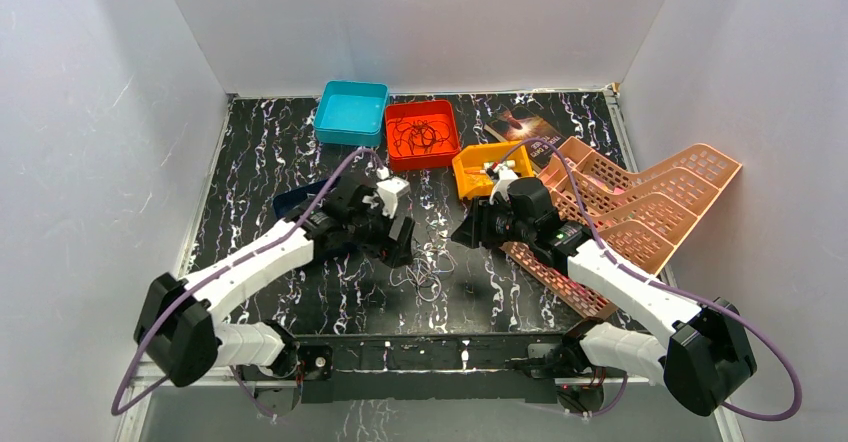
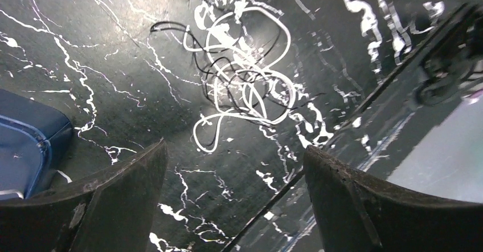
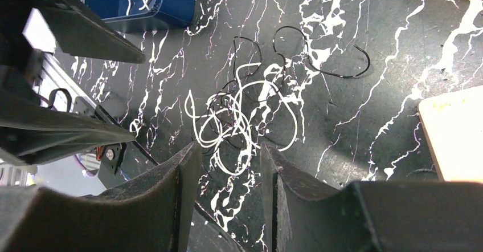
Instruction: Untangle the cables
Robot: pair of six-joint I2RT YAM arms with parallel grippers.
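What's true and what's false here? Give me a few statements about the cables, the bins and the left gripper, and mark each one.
1. The cables lie in a tangled heap on the table. True.
2. The left gripper is clamped on a white cable. False: its jaws stand wide apart and empty above the heap.
3. The red bin is empty. False: dark tangled wires lie in it.
4. In the top view, the teal bin stands left of the red bin. True.
5. Every cable in the heap is white. False: some are black.
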